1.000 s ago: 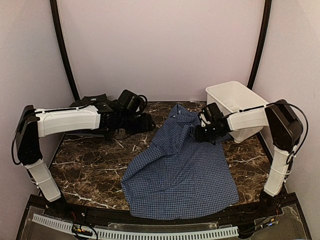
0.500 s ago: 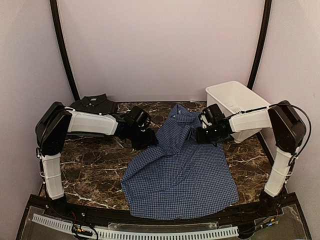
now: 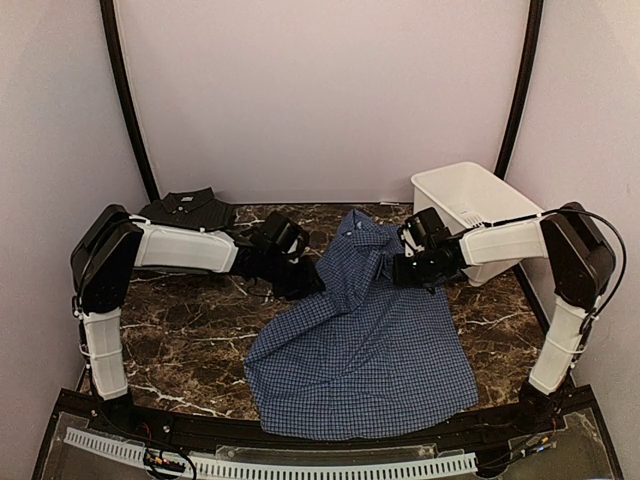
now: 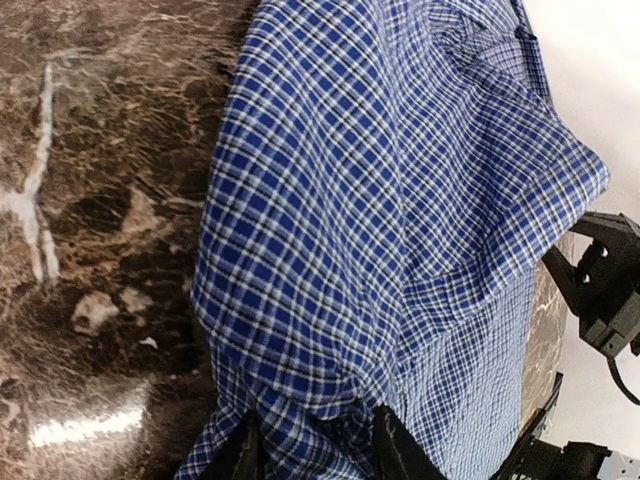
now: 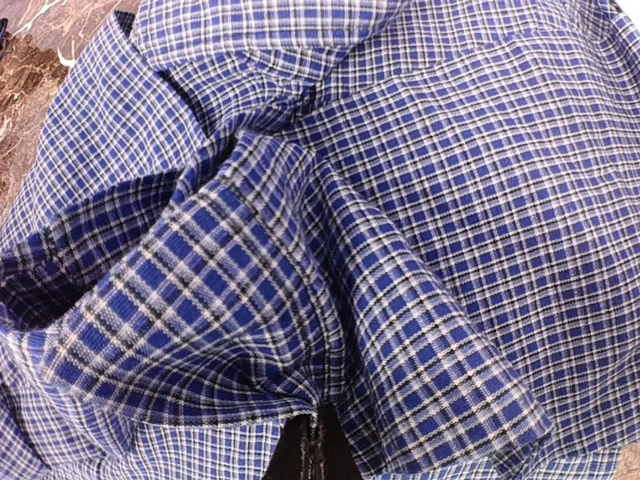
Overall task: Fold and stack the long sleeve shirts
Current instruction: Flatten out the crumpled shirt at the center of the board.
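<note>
**Top view.** We see the blue shirt (image 3: 360,350) spread open on the dark marble table (image 3: 180,340). It fills the centre and lower middle of the frame, with its collar toward the upper centre. The left gripper (image 3: 300,282) reaches in from the left of the frame to the shirt's upper-left edge. The right gripper (image 3: 408,265) sits at the shirt's upper-right edge, just below the collar. A 2nd garment, the dark check shirt (image 3: 190,208), lies compact with its collar showing at the upper left of the table, well apart from the blue one. A white basket (image 3: 470,195) stands at the upper right, just beside the right arm.

**Left wrist view.** The 2 fingers (image 4: 245,452) stand narrow at the bottom of the frame. A gathered fold of the check cloth lies between them, not yet pinched, and creases run in toward it.

**Right wrist view.** The jaws are closed on a raised ridge of the same cloth at the bottom centre, and the fabric tents up from that point
</note>
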Available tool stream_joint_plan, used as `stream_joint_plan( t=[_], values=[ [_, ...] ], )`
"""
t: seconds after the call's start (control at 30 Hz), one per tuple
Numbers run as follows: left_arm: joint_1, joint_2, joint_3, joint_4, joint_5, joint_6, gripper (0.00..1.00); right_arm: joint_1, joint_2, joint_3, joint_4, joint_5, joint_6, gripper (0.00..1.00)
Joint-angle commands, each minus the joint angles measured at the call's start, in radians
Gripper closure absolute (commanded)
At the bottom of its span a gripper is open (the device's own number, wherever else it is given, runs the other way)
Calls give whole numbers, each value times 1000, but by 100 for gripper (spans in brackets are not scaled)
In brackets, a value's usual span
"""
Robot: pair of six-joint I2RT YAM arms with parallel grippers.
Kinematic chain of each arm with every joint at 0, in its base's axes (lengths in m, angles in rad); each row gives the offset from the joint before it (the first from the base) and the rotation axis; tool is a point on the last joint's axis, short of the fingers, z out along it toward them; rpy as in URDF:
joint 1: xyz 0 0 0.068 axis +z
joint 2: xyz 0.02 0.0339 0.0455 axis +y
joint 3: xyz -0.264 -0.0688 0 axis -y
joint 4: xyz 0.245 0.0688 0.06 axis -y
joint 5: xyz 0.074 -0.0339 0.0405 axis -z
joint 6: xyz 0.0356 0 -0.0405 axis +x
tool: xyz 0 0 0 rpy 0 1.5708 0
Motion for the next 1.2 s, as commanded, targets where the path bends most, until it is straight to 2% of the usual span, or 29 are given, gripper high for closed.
stream_joint_plan(
  t=[0.0,0.27,0.37,0.53,0.7,0.93,1.17],
  values=[
    [-37,-85,-27,18,31,0,65,10,-36,-17,2,29,-9,100],
    [-67,-111,-55,27,-23,-6,66,15,-42,-34,5,34,-6,100],
    [-67,-137,-49,-30,-144,-4,62,15,-51,-42,1,46,-8,100],
    [-64,-189,-52,-74,-246,13,57,15,-72,-62,-7,74,-11,100],
    [-64,-167,-37,-62,-220,8,53,15,-91,-79,-1,80,-6,100],
    [-64,-62,3,20,-89,-44,53,16,-93,-84,-1,79,-6,100],
    [-64,-16,16,49,-67,-63,53,14,-91,-91,2,79,-7,100]
  ],
)
